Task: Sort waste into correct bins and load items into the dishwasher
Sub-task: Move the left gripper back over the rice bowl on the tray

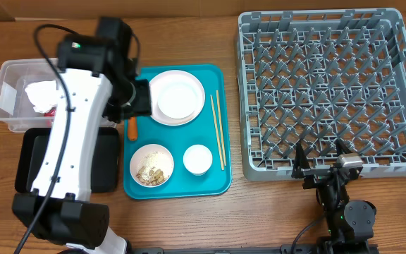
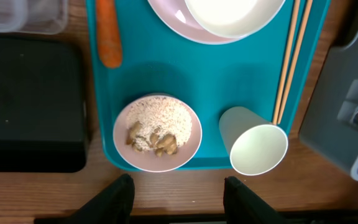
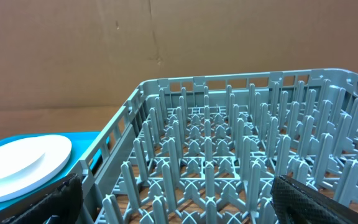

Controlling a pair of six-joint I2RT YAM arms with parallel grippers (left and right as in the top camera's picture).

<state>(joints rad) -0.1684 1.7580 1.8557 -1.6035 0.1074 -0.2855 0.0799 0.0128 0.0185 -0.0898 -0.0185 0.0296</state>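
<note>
On the teal tray [image 1: 210,185] lie an orange carrot piece [image 1: 132,128], a white bowl of rice and beige scraps [image 1: 151,165], a small white cup [image 1: 197,159], stacked white dishes [image 1: 177,97] and wooden chopsticks [image 1: 218,130]. My left gripper [image 1: 138,99] hangs over the tray's left side, open and holding nothing. In the left wrist view its gripper [image 2: 179,199] shows at the picture's bottom edge, below the bowl [image 2: 157,132], cup [image 2: 257,143] and carrot [image 2: 109,34]. The clear tub [image 1: 9,77] holds a white tissue [image 1: 39,92] and a red wrapper [image 1: 48,110]. My right gripper [image 1: 323,166] is open at the grey dish rack's [image 1: 330,92] front edge.
The black tray [image 1: 108,166] lies left of the teal tray, partly under my left arm. In the right wrist view the rack's pegs [image 3: 229,143] fill the space ahead of that gripper [image 3: 182,205], with the white plate [image 3: 23,162] to the left. A cardboard wall stands behind.
</note>
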